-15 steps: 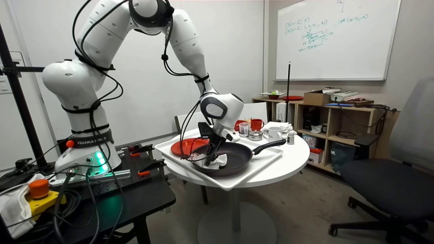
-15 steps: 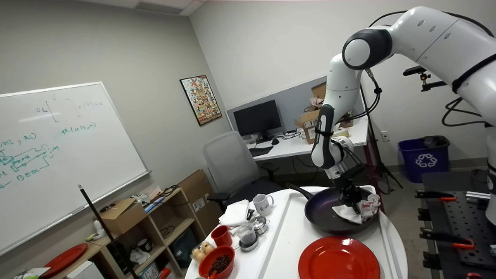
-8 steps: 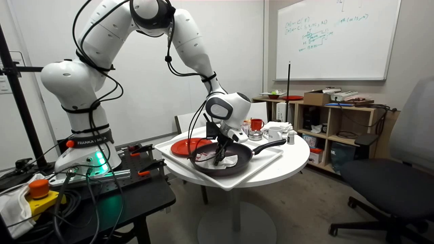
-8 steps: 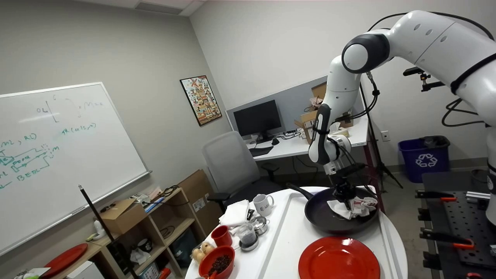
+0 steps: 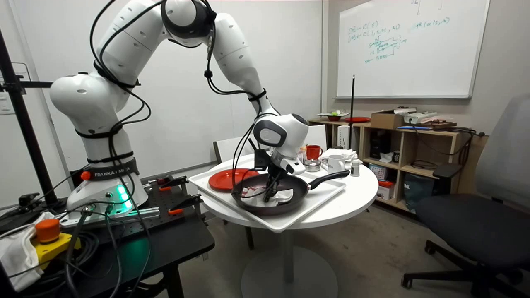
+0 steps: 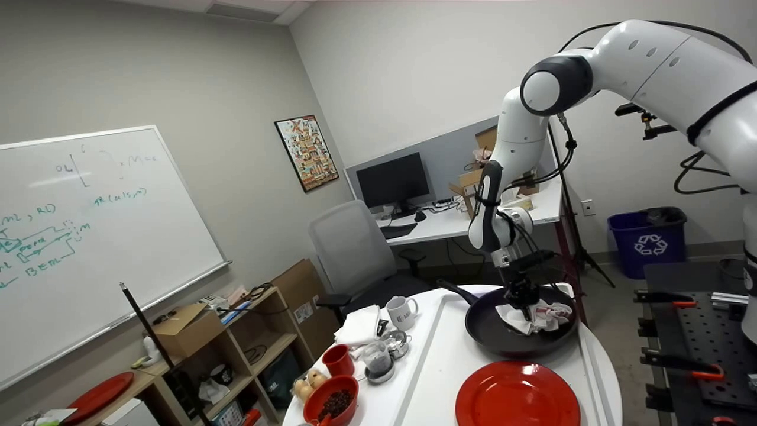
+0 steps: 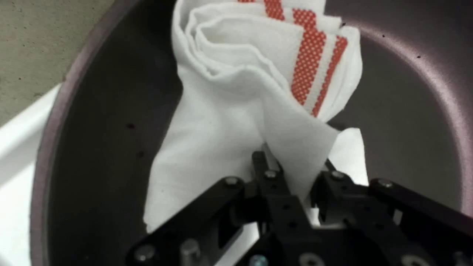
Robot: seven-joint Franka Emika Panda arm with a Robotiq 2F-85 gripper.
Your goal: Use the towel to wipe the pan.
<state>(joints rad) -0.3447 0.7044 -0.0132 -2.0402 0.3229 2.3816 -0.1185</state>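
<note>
towel [image 7: 207,147] clamped by gripper [image 7: 297,160], held inside pan [image 6: 488,325] | pan supported by white tray [image 6: 449,361] | red plate [image 6: 516,399] set just beside pan

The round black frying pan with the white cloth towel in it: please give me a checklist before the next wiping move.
1. Black two-finger gripper closed on the red-striped white cloth towel: ok.
2. Towel lying inside the round black frying pan: ok.
3. Pan standing on the white rectangular tray: ok.
4. Pan apart from the round red plate: cannot tell; rims are close.
5. Pan surface unmarked: not ok; the wrist view shows small dark spots, origin unclear.
</note>
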